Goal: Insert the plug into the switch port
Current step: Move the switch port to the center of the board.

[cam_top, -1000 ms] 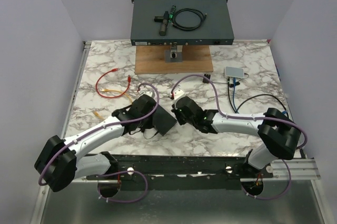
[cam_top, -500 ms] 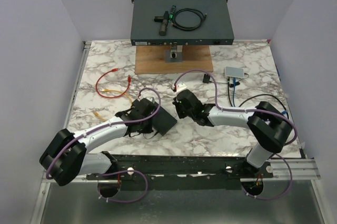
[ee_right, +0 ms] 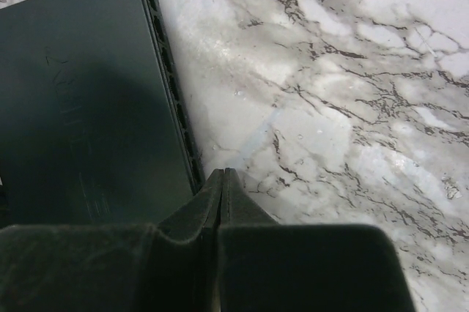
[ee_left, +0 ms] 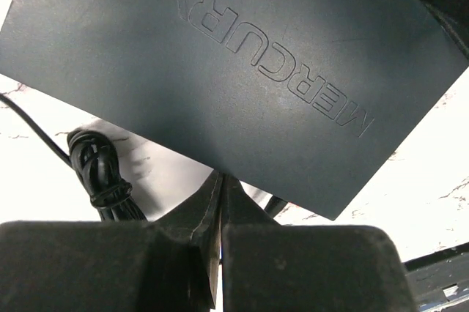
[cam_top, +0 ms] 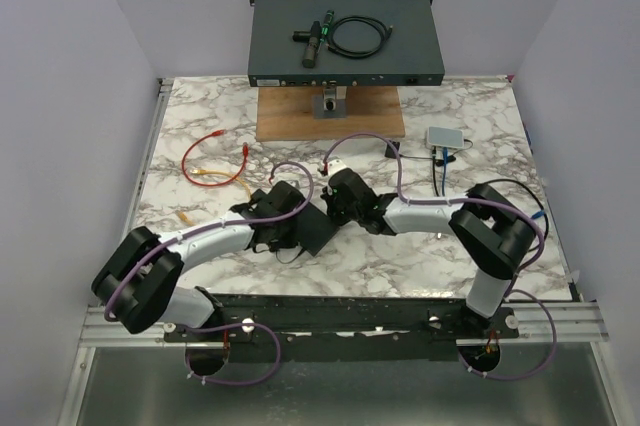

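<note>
Red cable [cam_top: 213,168]: we judge it light and limp; it lies well left of the switch [cam_top: 313,232], and we would pinch the stiff plug [cam_top: 247,150] behind its clip.
Left gripper [ee_left: 220,180]: fingers pressed together, empty, at the switch's near edge.
Switch: we judge it light, smooth and likely to slide.
Right gripper [ee_right: 222,174]: fingers pressed together, empty, beside the ports [ee_right: 173,85].

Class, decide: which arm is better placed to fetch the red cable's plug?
Probably left. The red cable lies on the left arm's side, nearer the left gripper; the right gripper sits beyond the switch.
</note>
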{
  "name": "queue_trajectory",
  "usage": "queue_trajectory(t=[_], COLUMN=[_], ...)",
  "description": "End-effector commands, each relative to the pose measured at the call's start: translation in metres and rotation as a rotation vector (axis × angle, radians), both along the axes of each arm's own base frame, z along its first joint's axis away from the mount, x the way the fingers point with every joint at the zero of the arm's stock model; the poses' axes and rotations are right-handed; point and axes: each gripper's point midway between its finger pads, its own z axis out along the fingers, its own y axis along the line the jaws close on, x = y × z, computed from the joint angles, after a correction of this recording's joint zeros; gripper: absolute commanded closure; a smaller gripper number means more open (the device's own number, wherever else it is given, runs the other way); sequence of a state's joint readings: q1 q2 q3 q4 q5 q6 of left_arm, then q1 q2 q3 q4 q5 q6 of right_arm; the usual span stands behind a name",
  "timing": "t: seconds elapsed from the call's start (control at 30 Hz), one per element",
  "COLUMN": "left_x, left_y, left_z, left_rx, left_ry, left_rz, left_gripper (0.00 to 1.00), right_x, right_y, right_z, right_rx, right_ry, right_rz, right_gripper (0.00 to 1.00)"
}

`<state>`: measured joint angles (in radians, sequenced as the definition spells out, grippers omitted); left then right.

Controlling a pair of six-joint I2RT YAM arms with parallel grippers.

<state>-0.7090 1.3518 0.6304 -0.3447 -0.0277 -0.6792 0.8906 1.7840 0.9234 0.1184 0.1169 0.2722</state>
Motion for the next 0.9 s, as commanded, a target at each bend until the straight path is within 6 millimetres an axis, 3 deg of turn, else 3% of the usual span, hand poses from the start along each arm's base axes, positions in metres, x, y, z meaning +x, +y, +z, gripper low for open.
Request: queue_trajectory(t=[0.0, 0.23, 0.43, 0.87], left_x=[0.007, 0.024, 0.026, 0.031], left_y=[-0.005, -0.022, -0.038, -0.075], left_z=[-0.003, 0.008, 0.014, 0.029], left_rx=[0.01, 0.006, -0.045, -0.101], left_ry=[0.012, -0.019, -0.041, -0.076], left_rz=[-0.004, -0.082, -0.165, -0.293], left_gripper=[1.0, 1.0, 1.0, 1.0], right_x=[-0.01, -0.028, -0.043, -0.065], right_y=[0.001, -0.008, -0.024, -0.033], right_z=[-0.007, -0.005, -0.002, 0.006], right_rx=[0.01, 0.038, 0.058, 0.133], right_ry=[0.052, 0.085, 0.107, 0.15], right_rz=[0.024, 0.041, 0.012, 0.003], right_gripper=[0.99, 0.99, 0.99, 0.99])
